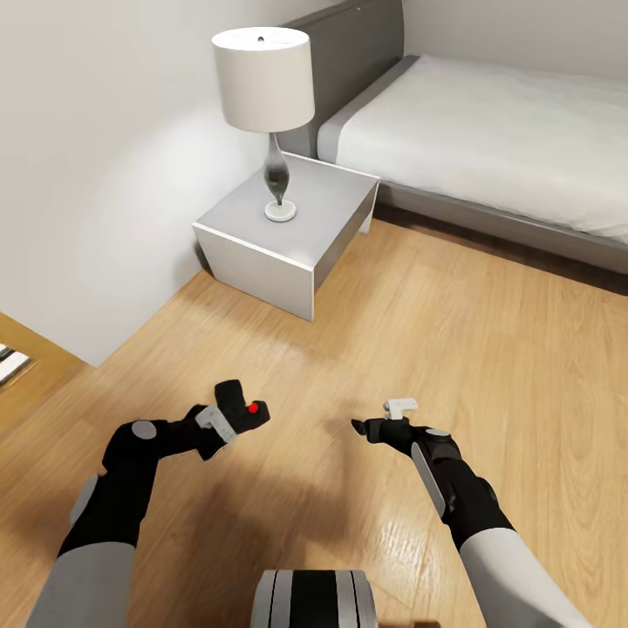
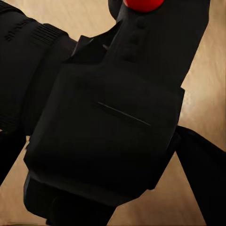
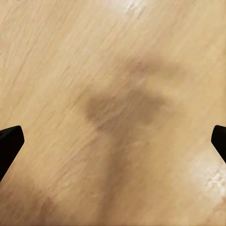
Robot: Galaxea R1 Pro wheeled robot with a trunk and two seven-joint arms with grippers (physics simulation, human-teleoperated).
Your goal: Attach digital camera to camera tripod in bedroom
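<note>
Head view first: the left hand is clamped on the digital camera, a small black body with a round red button facing up, held low over the light wood floor. In the left wrist view the camera sits right against the lens, a dark block with the red button at its far end and a thin line scored across one face. A ribbed black part beside it carries a short strip of faint lettering, too blurred to read. No brand or label can be made out on the camera itself.

The right hand hangs just above the floor, near the left one but apart from it, and holds nothing. In the right wrist view its two black fingertips stand wide apart at opposite edges of the picture, with bare floorboards and a soft dark shadow between them.

Farther out, a grey bedside surface stands against the white wall, carrying a lamp with a white drum shade and a slim dark stem on a small round base. Just beside it is the grey bed with its pale mattress and grey headboard.
</note>
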